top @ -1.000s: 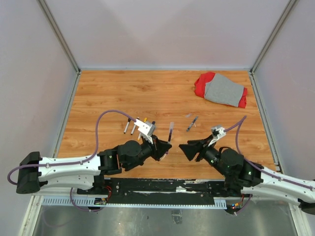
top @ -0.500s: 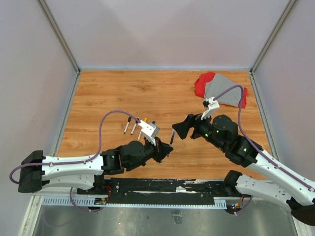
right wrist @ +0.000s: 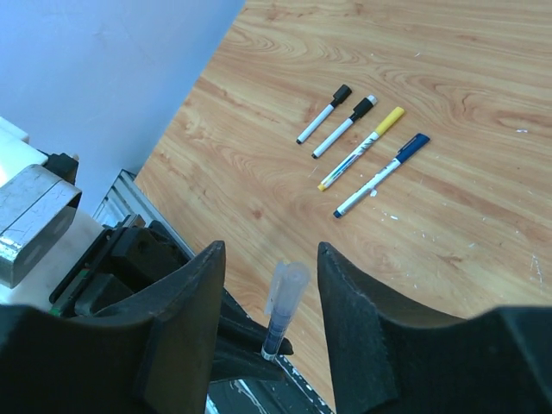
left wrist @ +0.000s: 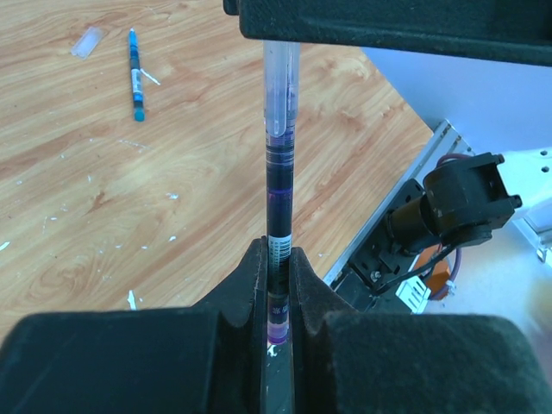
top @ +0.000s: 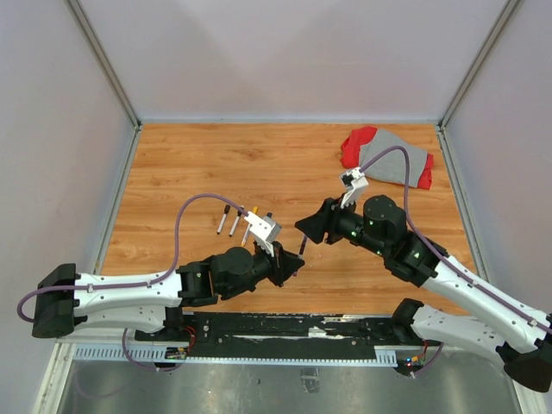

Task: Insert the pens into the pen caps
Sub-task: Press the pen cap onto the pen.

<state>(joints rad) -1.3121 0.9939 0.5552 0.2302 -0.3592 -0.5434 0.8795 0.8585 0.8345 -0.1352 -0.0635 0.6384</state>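
Note:
My left gripper (left wrist: 276,267) is shut on the lower barrel of a pen (left wrist: 278,172) with purple ink, which stands upright. A clear pen cap (right wrist: 287,289) sits on the pen's upper end. My right gripper (right wrist: 271,254) is open, its jaws either side of the capped end with a gap on both sides. From above, the left gripper (top: 289,263) lies just below the right gripper (top: 304,226), with the pen (top: 302,245) between them. Several capped pens (right wrist: 360,148) lie side by side on the table. Another blue pen (left wrist: 135,73) lies apart.
A red and grey cloth (top: 388,155) lies at the back right of the wooden table (top: 216,164). A small clear piece (left wrist: 89,40) lies near the blue pen. Grey walls enclose the table, and a black metal rail (top: 285,332) runs along its near edge.
The right arm swung up from the near edge and leftward, bringing its jaws round the pen's capped end. The left gripper kept its hold and barely moved.

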